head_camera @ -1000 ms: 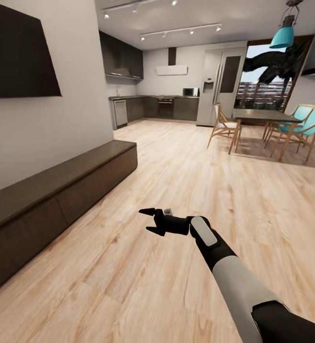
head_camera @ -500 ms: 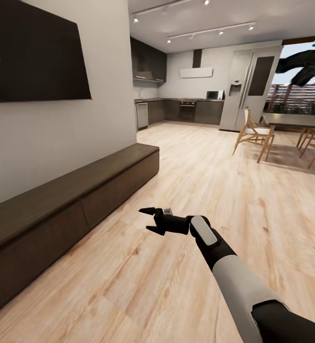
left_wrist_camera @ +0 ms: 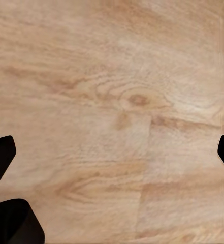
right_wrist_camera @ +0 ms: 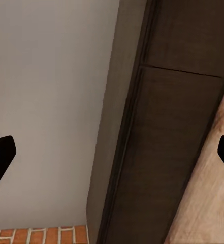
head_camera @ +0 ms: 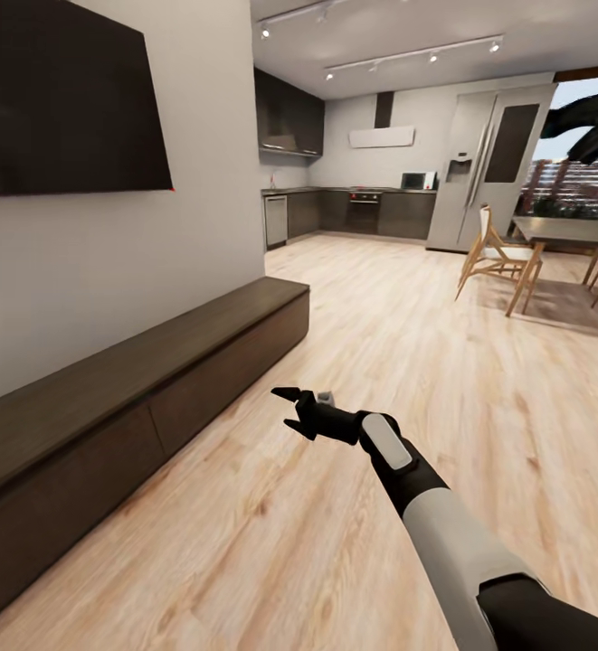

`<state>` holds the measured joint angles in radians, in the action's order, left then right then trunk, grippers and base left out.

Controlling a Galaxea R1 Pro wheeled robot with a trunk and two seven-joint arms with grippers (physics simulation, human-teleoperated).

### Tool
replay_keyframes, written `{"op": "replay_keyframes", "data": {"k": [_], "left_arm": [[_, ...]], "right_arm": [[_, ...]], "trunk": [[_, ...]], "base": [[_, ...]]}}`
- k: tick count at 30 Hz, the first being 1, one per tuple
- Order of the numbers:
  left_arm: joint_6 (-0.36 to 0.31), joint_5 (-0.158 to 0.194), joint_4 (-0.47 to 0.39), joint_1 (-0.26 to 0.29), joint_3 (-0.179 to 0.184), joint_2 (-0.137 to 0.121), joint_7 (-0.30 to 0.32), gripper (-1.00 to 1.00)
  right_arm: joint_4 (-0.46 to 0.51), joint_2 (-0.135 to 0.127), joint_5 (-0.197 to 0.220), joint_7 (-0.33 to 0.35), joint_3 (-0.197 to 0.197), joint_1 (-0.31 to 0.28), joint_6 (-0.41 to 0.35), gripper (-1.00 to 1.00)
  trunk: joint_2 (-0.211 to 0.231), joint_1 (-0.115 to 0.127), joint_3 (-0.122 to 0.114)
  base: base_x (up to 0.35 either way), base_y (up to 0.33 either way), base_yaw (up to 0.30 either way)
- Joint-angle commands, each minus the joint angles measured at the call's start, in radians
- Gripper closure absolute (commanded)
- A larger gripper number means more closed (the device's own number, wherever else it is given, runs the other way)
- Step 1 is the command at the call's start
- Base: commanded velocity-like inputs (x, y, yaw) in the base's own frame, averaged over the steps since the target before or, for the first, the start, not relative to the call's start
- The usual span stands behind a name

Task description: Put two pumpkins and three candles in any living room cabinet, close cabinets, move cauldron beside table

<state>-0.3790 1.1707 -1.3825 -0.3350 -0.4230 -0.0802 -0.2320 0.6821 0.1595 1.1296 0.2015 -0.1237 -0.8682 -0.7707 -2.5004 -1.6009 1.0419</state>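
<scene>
cabinet (head_camera: 136,398) runs low along the left wall under the dark screen (head_camera: 63,99), all fronts shut. rigid wood, heavy, no handles: judged best taken at a front's top edge or seam, a hold likely to slip. right pincer (head_camera: 291,409) spread, empty, held over the floor (head_camera: 335,561) just off the cabinet. left pincer (left_wrist_camera: 112,152) spread above bare floor. versus a second ago: view has swung left, cabinet sits nearer centre, dining chairs (head_camera: 498,258) pushed toward the right edge.

Long dark cabinet, all shut

The low brown cabinet (head_camera: 127,398) runs along the wall on the wood floor (head_camera: 335,506), drawer fronts flush.
</scene>
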Motion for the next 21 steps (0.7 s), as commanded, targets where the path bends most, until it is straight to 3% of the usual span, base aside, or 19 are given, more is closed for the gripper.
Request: {"op": "replay_keyframes", "data": {"k": [1, 7, 14, 15, 16, 17, 21], "left_arm": [[-0.003, 0.011, -0.002, 0.0, 0.0, 0.0, -0.007, -1.0], [-0.003, 0.01, -0.002, -0.001, 0.0, -0.001, -0.007, -1.0], [-0.003, 0.011, -0.003, -0.002, 0.0, -0.001, -0.005, -1.0], [0.011, 0.012, -0.02, -0.036, -0.003, -0.001, 0.078, -1.0], [0.018, 0.012, -0.021, -0.042, -0.004, -0.001, 0.103, -1.0], [0.04, 0.012, -0.024, -0.06, -0.018, 0.001, 0.191, -1.0], [0.048, 0.012, -0.026, -0.068, -0.029, 0.01, 0.227, -1.0]], "right_arm": [[-0.005, 0.002, -0.007, 0.005, -0.003, 0.004, 0.024, -1.0], [-0.03, 0.004, -0.011, -0.007, -0.01, 0.013, 0.124, -1.0], [-0.067, 0.002, -0.003, 0.027, -0.005, 0.018, 0.143, -1.0], [-0.07, -0.003, -0.002, 0.057, 0.0, 0.018, 0.138, -1.0], [-0.071, -0.003, -0.002, 0.06, 0.0, 0.018, 0.135, -1.0], [-0.071, -0.004, -0.002, 0.064, 0.0, 0.018, 0.112, -1.0], [-0.072, -0.004, -0.002, 0.066, 0.001, 0.018, 0.099, -1.0]], "trunk": [[0.0, 0.0, 0.001], [0.0, 0.0, 0.001], [0.0, 0.0, 0.001], [0.0, 0.0, 0.001], [0.0, 0.0, 0.001], [0.0, 0.0, 0.001], [0.0, 0.0, 0.0]], "base": [[0.336, 0.0, 0.001], [0.336, -0.001, 0.0], [0.337, -0.071, 0.0], [0.337, -0.141, 0.0], [0.337, -0.143, 0.0], [0.332, -0.16, 0.0], [0.327, -0.171, 0.0]]}}
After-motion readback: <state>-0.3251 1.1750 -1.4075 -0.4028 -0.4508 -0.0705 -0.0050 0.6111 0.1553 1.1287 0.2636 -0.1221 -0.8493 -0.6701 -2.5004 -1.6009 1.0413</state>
